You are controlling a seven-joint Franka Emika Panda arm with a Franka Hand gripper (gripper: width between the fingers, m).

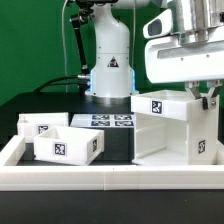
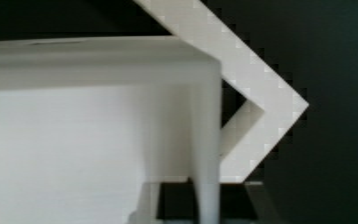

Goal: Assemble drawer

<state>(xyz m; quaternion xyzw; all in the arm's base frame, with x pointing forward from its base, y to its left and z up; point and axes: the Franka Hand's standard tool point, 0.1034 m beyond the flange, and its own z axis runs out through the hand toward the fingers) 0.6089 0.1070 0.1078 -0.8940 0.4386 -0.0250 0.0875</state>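
White plastic parts of the drawer stand on a black surface ringed by a low white border rail. The tall drawer housing sits at the exterior view's right with its open side facing that view's left. The two open-top boxes are well apart from it at that view's left. The rear box and the front box stand close together, each showing a square tag. The marker board lies flat behind them, before the arm's base.

The hand hangs over the housing's top corner at the exterior view's right. In the wrist view, its dark fingertips sit on either side of a thin upright wall of the housing. They press on the wall.
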